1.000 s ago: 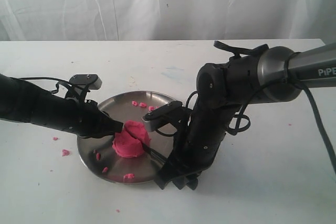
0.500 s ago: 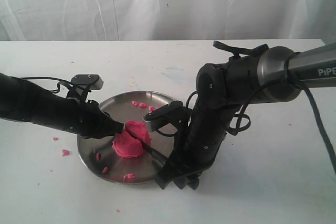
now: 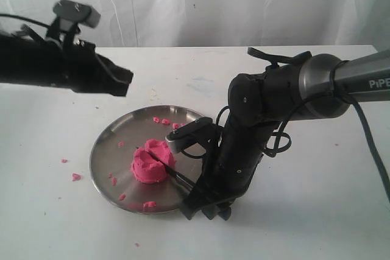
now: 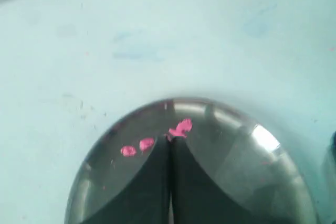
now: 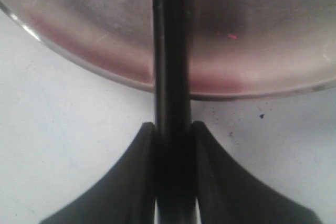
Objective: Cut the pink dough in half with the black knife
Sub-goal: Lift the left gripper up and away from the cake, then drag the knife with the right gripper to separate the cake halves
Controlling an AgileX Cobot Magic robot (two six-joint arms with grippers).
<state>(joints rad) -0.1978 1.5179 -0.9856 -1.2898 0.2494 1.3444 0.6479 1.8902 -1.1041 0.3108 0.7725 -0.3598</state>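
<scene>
While right tool [image 5: 172,132] is clamping black knife [image 5: 170,45], blade is touching pink dough [image 3: 152,162] on steel plate [image 3: 105,153]; left tool [image 4: 169,153] is hovering above counter [image 3: 317,223], jaws pressed together, empty.

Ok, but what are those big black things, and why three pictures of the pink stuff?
Those are two robot arms, each ending in a pincher called an end effector. One picture comes from a camera watching the whole white table. The other two come from little cameras on the arms' wrists. On the table sits a round shiny steel plate holding a bright pink lump of dough, with small pink crumbs scattered about. The right end effector is clamped on a slim black knife whose blade reaches into the dough. The left end effector is closed, holds nothing, and hangs in the air above the table.
</scene>
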